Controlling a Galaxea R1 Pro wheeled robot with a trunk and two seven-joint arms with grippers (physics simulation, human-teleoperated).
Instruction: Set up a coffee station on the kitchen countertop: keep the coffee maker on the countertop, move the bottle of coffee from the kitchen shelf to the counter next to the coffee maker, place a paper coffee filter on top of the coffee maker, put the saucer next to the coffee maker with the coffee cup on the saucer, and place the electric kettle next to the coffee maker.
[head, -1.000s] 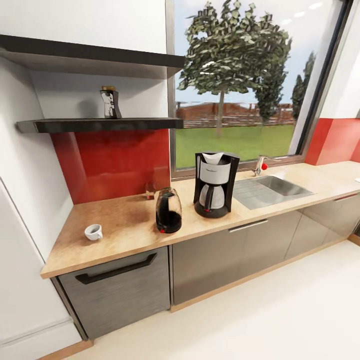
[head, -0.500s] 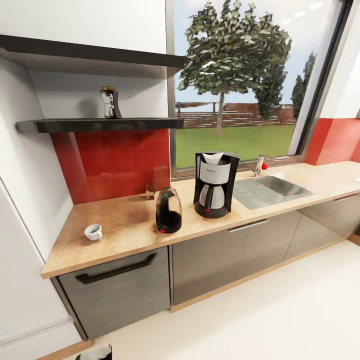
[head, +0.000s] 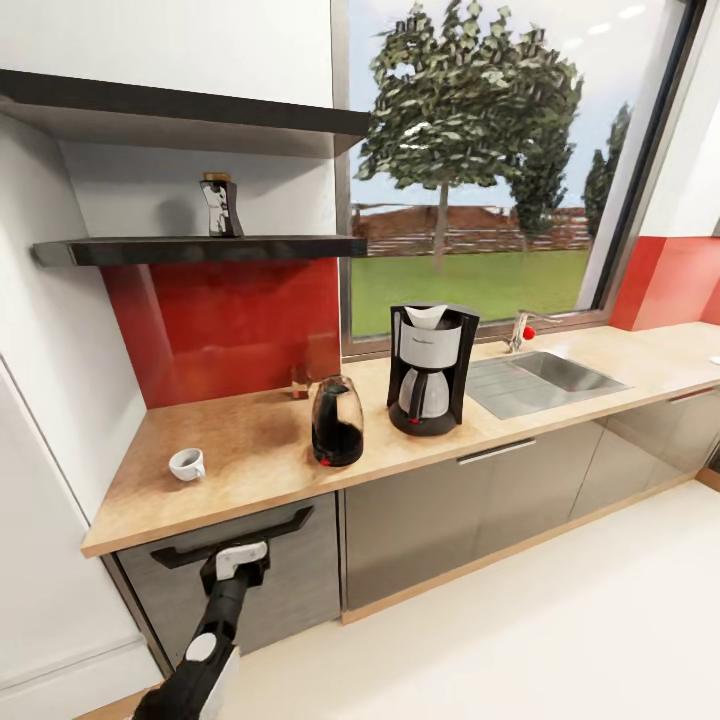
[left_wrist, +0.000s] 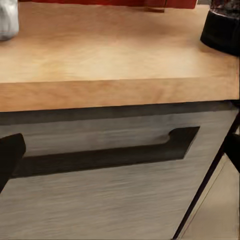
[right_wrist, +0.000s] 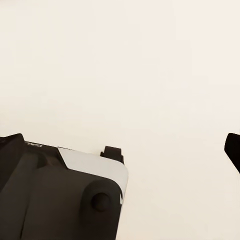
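The black coffee maker (head: 430, 370) stands on the wooden countertop (head: 250, 455) under the window, with a white paper filter (head: 425, 316) in its top. Just left of it is the dark electric kettle (head: 337, 422), whose base (left_wrist: 222, 30) also appears in the left wrist view. A small white coffee cup (head: 187, 464) sits near the counter's left end. The bottle of coffee (head: 220, 205) stands upright on the black wall shelf (head: 200, 249). My left gripper (head: 235, 563) is raised in front of the drawer below the cup, open (left_wrist: 120, 155) and empty. My right gripper (right_wrist: 120, 150) hangs open over the floor.
A grey drawer with a long black handle (left_wrist: 105, 155) faces my left gripper under the counter edge. A steel sink (head: 545, 378) with a tap lies right of the coffee maker. A small brown object (head: 300, 382) rests by the red backsplash. Pale floor (head: 520, 640) stretches to the right.
My left arm has risen from the bottom edge of the head view up to the drawer front. The counter items have not moved.
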